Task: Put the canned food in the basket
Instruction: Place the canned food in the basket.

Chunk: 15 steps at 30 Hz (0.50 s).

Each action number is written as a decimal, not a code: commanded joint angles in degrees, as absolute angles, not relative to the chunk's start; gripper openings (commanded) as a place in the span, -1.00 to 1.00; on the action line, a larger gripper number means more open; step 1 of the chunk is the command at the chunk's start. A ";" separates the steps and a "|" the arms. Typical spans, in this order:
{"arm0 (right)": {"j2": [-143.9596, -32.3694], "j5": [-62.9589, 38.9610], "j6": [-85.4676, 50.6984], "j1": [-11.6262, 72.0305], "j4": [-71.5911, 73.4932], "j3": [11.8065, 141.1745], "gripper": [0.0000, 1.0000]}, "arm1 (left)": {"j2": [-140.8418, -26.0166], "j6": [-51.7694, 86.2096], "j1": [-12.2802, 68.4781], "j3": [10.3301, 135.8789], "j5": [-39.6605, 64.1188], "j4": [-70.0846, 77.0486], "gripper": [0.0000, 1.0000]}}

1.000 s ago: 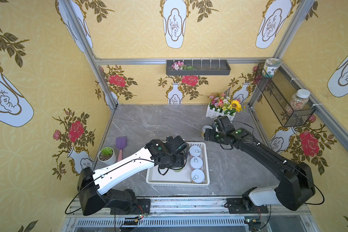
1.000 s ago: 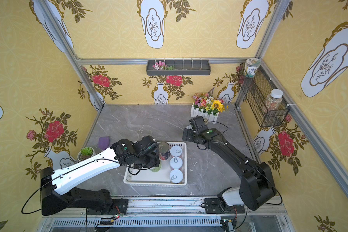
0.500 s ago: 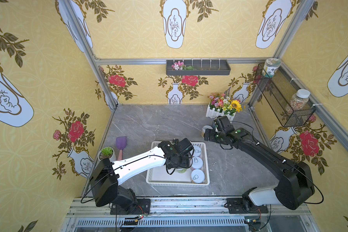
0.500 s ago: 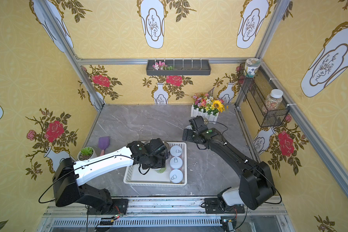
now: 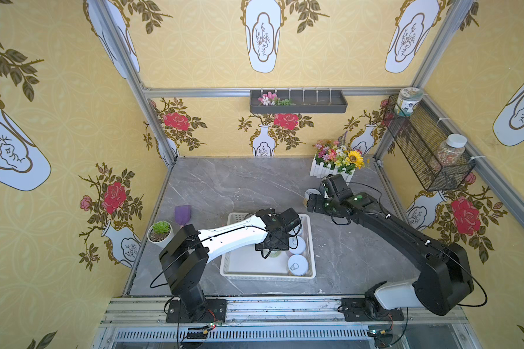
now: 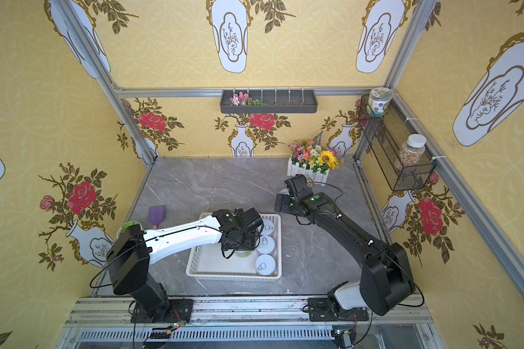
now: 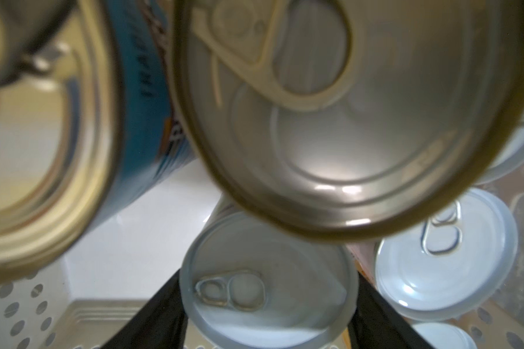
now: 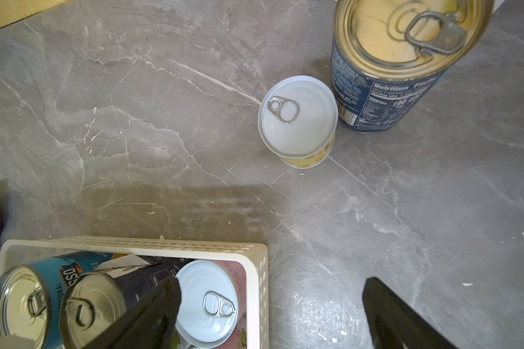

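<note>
My left gripper [image 7: 266, 320] is shut on a short white-lidded can [image 7: 266, 287], low inside the white basket [image 5: 245, 273]. In both top views the wrist covers this can beside a row of white-lidded cans [image 5: 298, 265]. Two tall metal-topped cans [image 7: 345, 121] stand close by in the basket, one with a blue label [image 7: 146, 105]. My right gripper [image 8: 273, 314] hangs open over the table by the basket's far right corner [image 8: 254, 250]. Beyond it on the table stand a short yellow-labelled can [image 8: 298, 119] and a tall dark blue can [image 8: 387, 66].
A white fence box of flowers [image 5: 333, 164] stands at the back right. A small potted succulent [image 5: 161, 232] and a purple scoop [image 5: 182, 214] sit at the left edge. A black wire basket [image 5: 427, 151] with jars and a grey tray [image 5: 298, 102] hang on the walls.
My left arm has moved down into the basket with the can, now covering the tall cans there. The right arm has not moved.
</note>
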State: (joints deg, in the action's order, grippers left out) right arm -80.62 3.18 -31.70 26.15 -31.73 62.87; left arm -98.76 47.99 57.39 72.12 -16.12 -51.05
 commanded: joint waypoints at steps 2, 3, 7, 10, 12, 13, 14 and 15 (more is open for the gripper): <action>-80.77 3.80 -31.54 26.17 -32.17 63.01 0.95 | -101.38 47.10 57.34 73.87 -19.51 -52.06 0.40; -80.70 3.82 -31.53 26.19 -32.17 63.00 0.95 | -101.96 47.11 57.44 74.28 -20.04 -52.48 0.40; -80.74 3.63 -31.47 26.18 -32.19 62.84 0.95 | -103.19 46.98 57.30 75.38 -20.99 -52.60 0.41; -80.71 3.66 -31.53 26.15 -32.17 62.84 0.95 | -103.84 46.63 57.22 76.09 -21.45 -52.44 0.42; -80.79 3.63 -31.47 26.21 -32.17 62.89 0.95 | -104.28 46.49 57.07 76.61 -21.50 -52.43 0.42; -80.80 3.66 -31.47 26.21 -32.19 62.89 0.95 | -104.55 46.49 56.98 76.86 -21.53 -52.46 0.42; -80.83 3.65 -31.41 26.32 -32.07 62.76 0.94 | -104.79 46.43 56.95 77.06 -21.52 -52.30 0.42; -80.90 3.70 -31.40 26.28 -31.94 62.66 0.94 | -104.95 46.36 56.95 77.16 -21.41 -52.01 0.42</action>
State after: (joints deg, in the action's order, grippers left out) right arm -80.62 3.16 -31.68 26.17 -31.73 62.87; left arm -104.38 46.96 57.17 76.58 -18.28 -54.52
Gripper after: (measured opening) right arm 0.973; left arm 0.781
